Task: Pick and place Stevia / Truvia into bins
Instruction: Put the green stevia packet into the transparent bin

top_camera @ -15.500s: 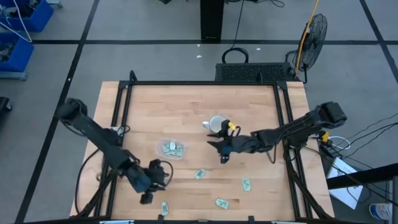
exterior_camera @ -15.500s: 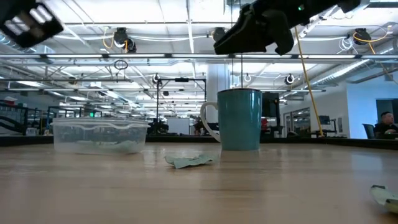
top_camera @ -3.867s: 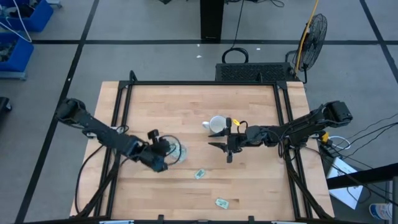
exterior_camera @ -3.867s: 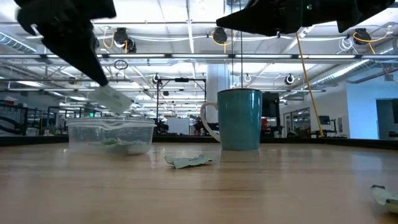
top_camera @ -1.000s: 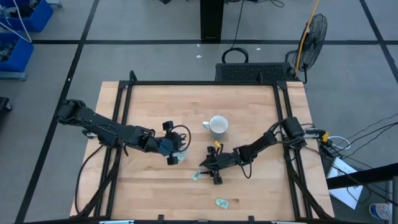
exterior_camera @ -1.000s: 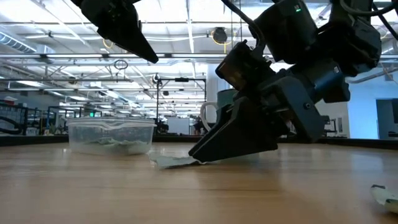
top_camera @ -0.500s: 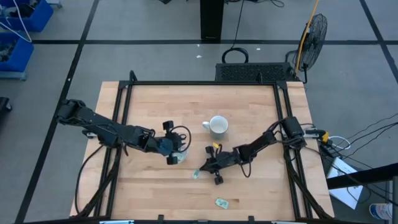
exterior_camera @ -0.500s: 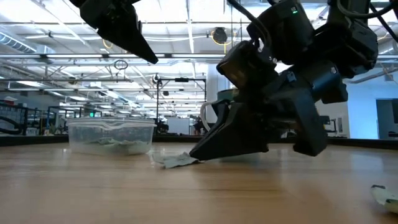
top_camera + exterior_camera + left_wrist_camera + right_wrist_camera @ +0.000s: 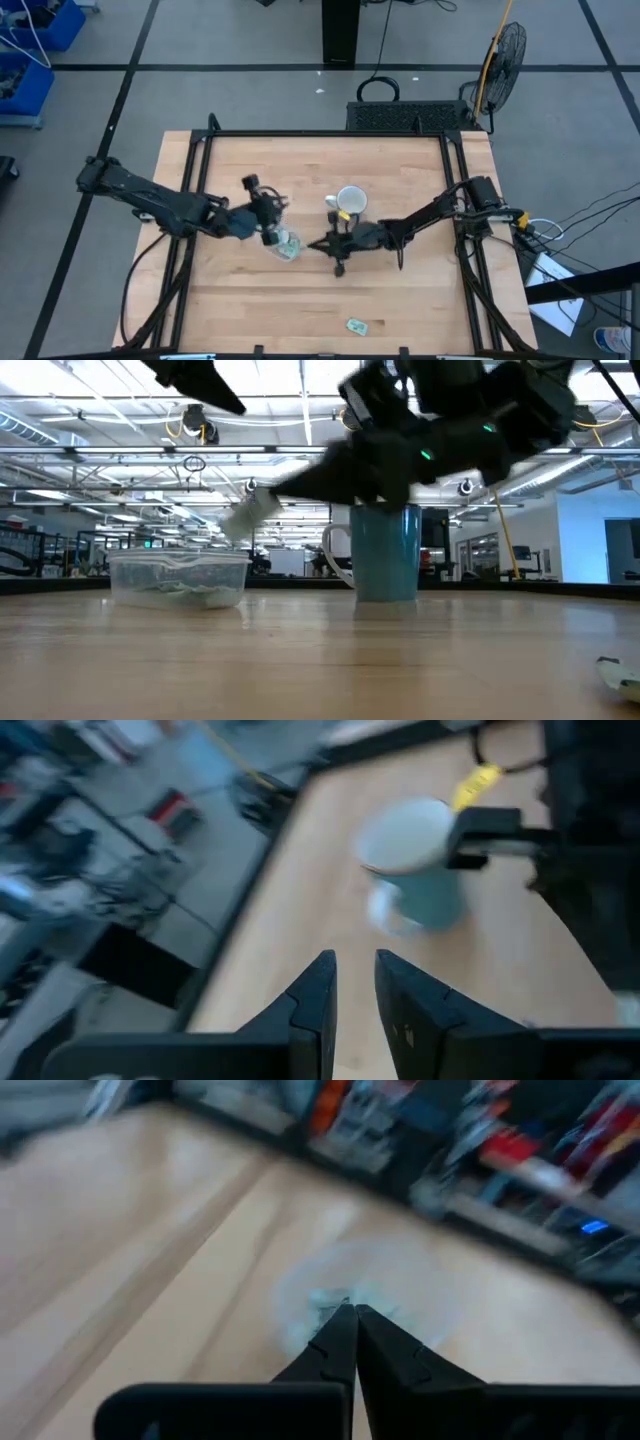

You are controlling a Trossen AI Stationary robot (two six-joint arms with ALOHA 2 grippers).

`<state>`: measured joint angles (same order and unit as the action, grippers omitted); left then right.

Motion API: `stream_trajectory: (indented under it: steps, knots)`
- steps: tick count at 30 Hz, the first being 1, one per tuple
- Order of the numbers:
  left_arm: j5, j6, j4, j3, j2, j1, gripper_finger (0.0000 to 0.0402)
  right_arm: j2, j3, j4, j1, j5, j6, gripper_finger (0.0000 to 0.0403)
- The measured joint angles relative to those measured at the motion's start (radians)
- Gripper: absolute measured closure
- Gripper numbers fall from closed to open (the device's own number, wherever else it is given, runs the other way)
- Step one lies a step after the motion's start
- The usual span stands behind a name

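Observation:
The clear bin [image 9: 284,246] [image 9: 177,577] stands left of the mug, with several pale green packets lying in it. My right gripper [image 9: 313,246] [image 9: 280,488] is shut on one Stevia packet [image 9: 245,518], held in the air just right of the bin and above its rim. My left gripper [image 9: 266,218] [image 9: 355,995] hovers over the bin's far side, high up, its fingers a little apart with nothing between them. One more packet [image 9: 356,326] [image 9: 620,672] lies flat on the table near the front edge. My right gripper pinches one end of the packet [image 9: 262,503] between its two fingertips. The fingers come from the table's right, slanting down. The packet sticks out past the tips, tilted downward, clear of the table and the bin.
A teal mug [image 9: 350,201] [image 9: 385,552] [image 9: 415,860] with a white inside stands upright just behind my right arm, near the table's middle. Black frame rails [image 9: 200,160] run along the table's left, right and far sides.
My right gripper has shut on a packet lying on the table, lifted it clear, and carried it up, toward the far edge and left to the bin. My left gripper has drawn back from the bin toward the far edge and left.

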<state>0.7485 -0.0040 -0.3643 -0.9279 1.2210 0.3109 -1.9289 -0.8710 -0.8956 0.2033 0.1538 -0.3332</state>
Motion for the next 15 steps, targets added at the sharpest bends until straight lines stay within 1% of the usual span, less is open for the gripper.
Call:
stream_trajectory:
  steps: [2,4,6,7,11,15]
  knots:
    - [0.052,0.003,-0.002,0.0,-0.045,0.0,0.0323,0.007,-0.032,-0.017,-0.031,-0.005,0.001,0.0402]
    - [0.09,0.003,0.003,0.0,-0.083,-0.005,0.0323,0.004,-0.084,0.005,-0.068,-0.061,0.011,0.0402]
    - [0.106,0.014,-0.002,0.0,-0.117,-0.009,0.0323,-0.017,-0.153,0.038,-0.098,-0.117,0.026,0.0402]
    - [0.11,0.021,0.001,0.0,-0.131,-0.013,0.0323,-0.032,-0.191,0.061,-0.109,-0.129,0.033,0.0402]
    - [0.116,0.031,-0.009,0.0,-0.167,-0.015,0.0323,-0.098,-0.308,0.21,-0.127,-0.131,0.036,0.0403]
    - [0.107,0.028,-0.028,0.0,-0.17,-0.015,0.0323,-0.135,-0.349,0.318,-0.126,-0.13,0.003,0.0403]
